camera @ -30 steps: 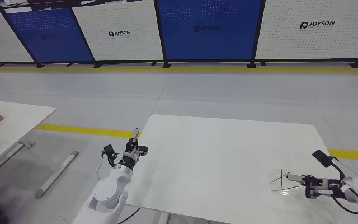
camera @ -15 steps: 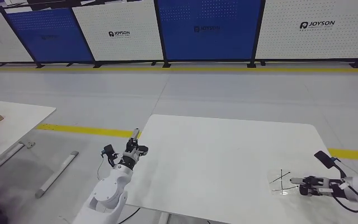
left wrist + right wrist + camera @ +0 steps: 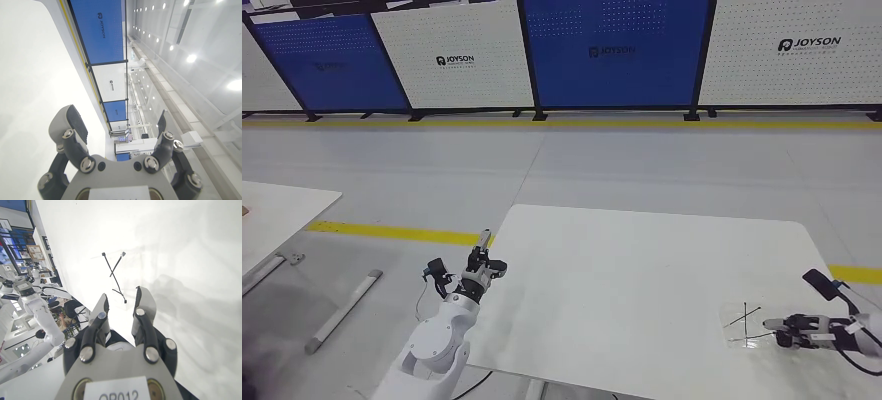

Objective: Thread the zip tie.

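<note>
Black zip ties point(image 3: 112, 273) lie loose near the front right corner of the white table point(image 3: 642, 280), two long ones crossed in an X and a shorter one beside the end of one of them, the end nearer the robot. They seem to rest on a clear, hardly visible tray point(image 3: 140, 266), though its edges are too faint to be sure. From above, the zip ties point(image 3: 742, 318) show as thin dark strokes just beside the right gripper point(image 3: 769, 324), which is low over the table and pointed at them. In the right wrist view the right gripper point(image 3: 121, 292) has its two fingers apart with nothing between them, the near end of the ties lying on the table in line with the gap; whether a fingertip touches the tray cannot be told. The left gripper point(image 3: 484, 238) is well apart from all this, at the table's left edge, pointing toward the far side of the room. In its own view the left gripper point(image 3: 117, 110) stands wide apart and holds nothing, with the bare table point(image 3: 28, 66) beside it
</note>
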`<state>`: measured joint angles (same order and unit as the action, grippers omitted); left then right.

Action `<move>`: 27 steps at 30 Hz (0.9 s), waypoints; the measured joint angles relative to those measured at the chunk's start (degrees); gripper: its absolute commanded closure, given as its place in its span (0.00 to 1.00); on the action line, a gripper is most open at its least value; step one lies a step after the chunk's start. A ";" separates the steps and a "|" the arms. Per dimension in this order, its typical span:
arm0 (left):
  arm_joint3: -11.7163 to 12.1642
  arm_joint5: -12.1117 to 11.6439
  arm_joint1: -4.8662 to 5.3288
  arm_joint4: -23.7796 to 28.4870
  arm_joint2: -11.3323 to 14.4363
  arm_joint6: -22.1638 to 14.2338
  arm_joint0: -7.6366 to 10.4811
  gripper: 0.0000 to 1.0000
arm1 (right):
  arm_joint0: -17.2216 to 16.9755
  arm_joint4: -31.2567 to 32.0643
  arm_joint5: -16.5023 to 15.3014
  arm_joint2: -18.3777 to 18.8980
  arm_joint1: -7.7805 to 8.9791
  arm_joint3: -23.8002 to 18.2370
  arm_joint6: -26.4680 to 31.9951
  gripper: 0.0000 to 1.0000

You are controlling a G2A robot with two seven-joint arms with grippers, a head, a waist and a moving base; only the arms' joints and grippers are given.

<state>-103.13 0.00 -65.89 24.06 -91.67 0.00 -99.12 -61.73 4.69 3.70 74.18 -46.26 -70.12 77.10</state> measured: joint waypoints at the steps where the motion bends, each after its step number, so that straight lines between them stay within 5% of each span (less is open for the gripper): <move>1: 0.00 0.00 0.00 0.00 0.00 0.00 0.00 0.00 | 0.18 0.04 0.06 -0.21 -0.02 0.18 0.05 0.78; 7: 0.00 0.00 0.00 0.00 0.00 0.00 0.00 0.00 | 1.26 0.16 0.14 -1.31 -0.17 1.38 0.37 0.87; 9: 0.00 0.00 0.00 0.00 0.00 0.00 0.00 0.00 | 1.53 0.16 0.14 -1.54 -0.20 1.66 0.45 1.00; 27: 0.00 0.00 0.00 0.00 0.00 0.00 0.00 0.00 | 0.00 -2.59 -2.85 0.62 0.58 0.86 0.41 1.00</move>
<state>-103.13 0.00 -65.89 24.06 -91.67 0.00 -99.12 -61.73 2.10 0.85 74.80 -45.68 -69.27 77.51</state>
